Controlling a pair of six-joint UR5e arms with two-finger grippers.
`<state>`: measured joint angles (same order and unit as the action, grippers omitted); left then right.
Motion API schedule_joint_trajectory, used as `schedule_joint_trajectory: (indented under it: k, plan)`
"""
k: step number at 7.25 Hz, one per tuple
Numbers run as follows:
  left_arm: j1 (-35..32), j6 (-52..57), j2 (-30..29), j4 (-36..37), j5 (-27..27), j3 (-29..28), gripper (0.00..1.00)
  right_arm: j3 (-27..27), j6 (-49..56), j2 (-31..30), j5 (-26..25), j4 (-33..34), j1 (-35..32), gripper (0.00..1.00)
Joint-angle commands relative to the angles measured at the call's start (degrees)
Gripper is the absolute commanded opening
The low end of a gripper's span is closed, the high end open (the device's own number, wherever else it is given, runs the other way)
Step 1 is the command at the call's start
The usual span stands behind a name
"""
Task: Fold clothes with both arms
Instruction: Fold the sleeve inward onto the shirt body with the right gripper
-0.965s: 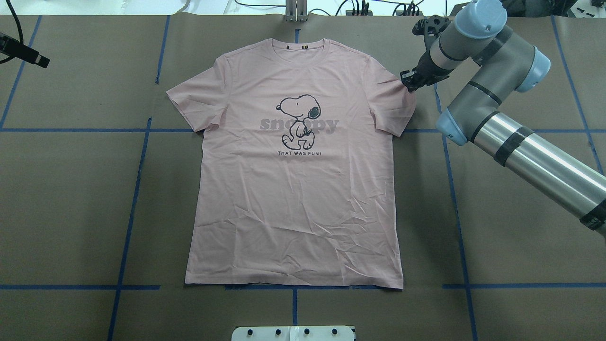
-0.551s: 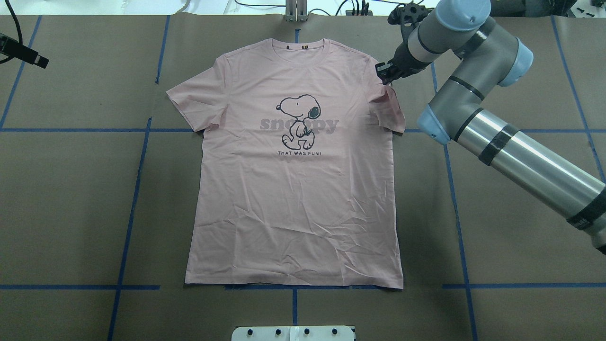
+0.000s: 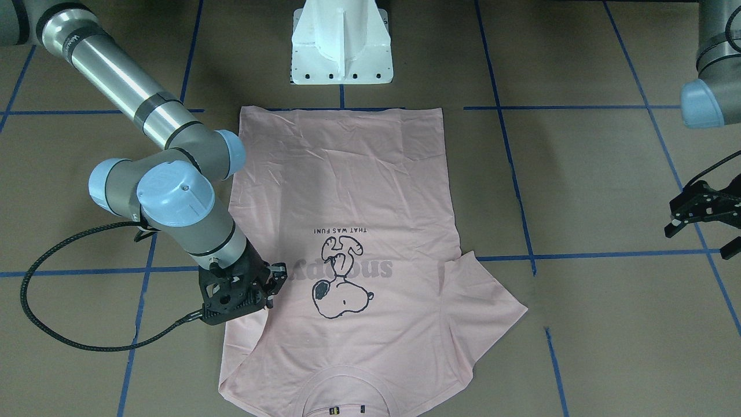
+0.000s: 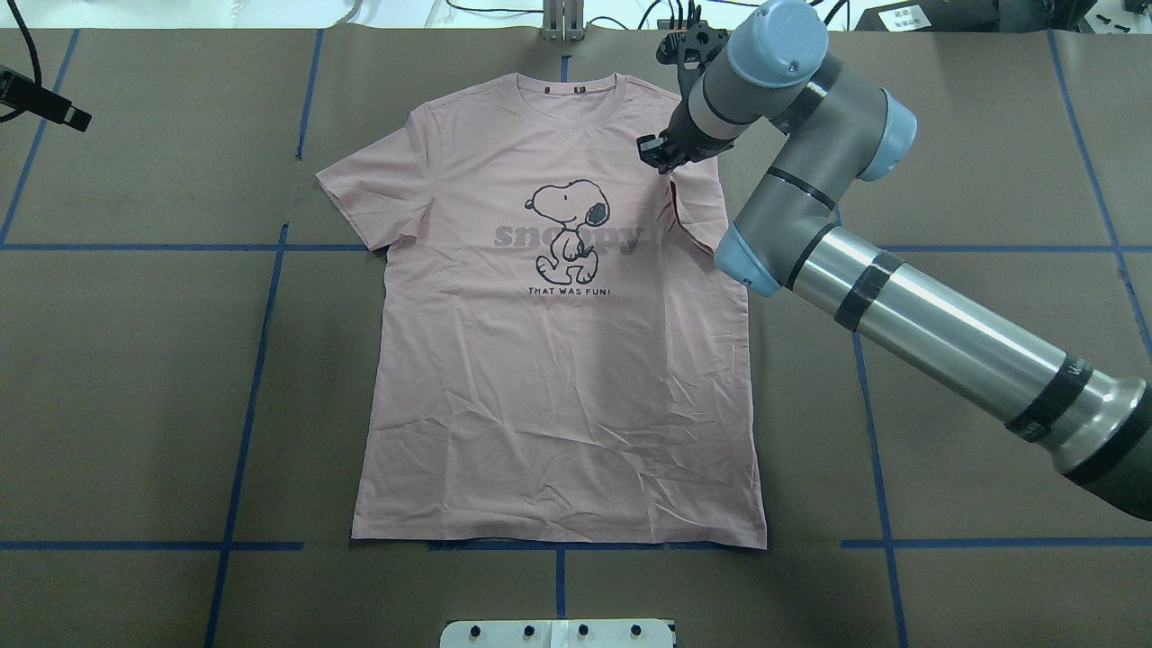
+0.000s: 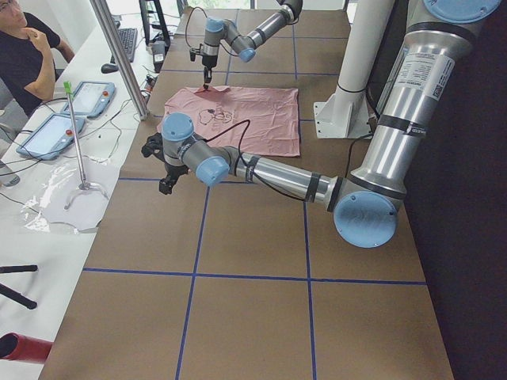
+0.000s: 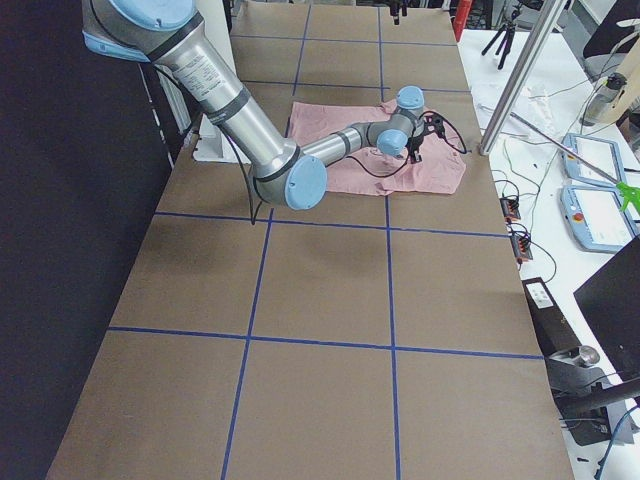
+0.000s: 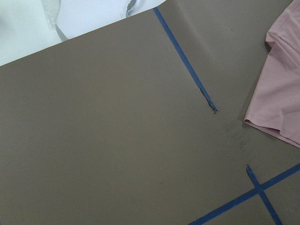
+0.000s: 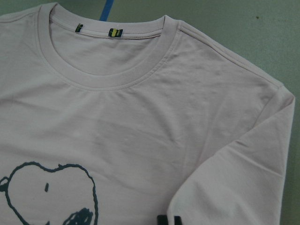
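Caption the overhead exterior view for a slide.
Right gripper holds one sleeve of the pink T-shirt folded inward over the chest; the other sleeve lies flat on the brown table.

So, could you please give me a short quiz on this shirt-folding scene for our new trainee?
1. True or false: the left gripper touches the pink T-shirt.
2. Which part of the shirt does the right gripper hold? A) hem B) collar C) sleeve
3. Fill in: the line under the dog print reads "THAT WAS ___!"

Key: 1 false; 2 C, the sleeve; 3 FUN.
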<state>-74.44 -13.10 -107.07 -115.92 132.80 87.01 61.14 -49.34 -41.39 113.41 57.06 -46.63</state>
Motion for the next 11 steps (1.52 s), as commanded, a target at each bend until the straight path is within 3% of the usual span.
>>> schedule_joint_trajectory:
  k: [1, 3, 4, 5, 8, 9, 11]
  plan:
    - [0.0, -0.1, 0.0, 0.0, 0.0, 0.1, 1.00, -7.4, -0.4, 5.9, -1.8, -0.1, 0.2, 0.00]
    - [0.0, 0.0, 0.0, 0.0, 0.0, 0.1, 1.00, -8.8, -0.5, 7.8, -2.9, -0.3, 1.1, 0.00]
    - [0.0, 0.0, 0.0, 0.0, 0.0, 0.0, 1.00, -8.8, -0.5, 7.8, -2.8, -0.3, 1.2, 0.38]
    - [0.0, 0.0, -0.1, 0.0, 0.0, 0.1, 1.00, -8.8, -0.5, 7.7, -3.1, -0.9, 1.5, 0.99]
    - [0.4, -4.1, -1.0, 0.0, -1.6, -0.3, 1.00, -7.3, -4.9, 7.4, -2.7, -0.6, 1.5, 1.00]
    - [2.7, -14.4, -3.9, 0.0, -4.9, 0.2, 1.00, -1.3, -6.6, 5.1, -0.3, 6.8, 1.3, 1.00]
    - [12.2, -33.8, -6.5, -3.7, -13.0, 0.2, 1.00, 13.1, -6.6, 1.2, 2.6, 27.8, -0.9, 1.00]
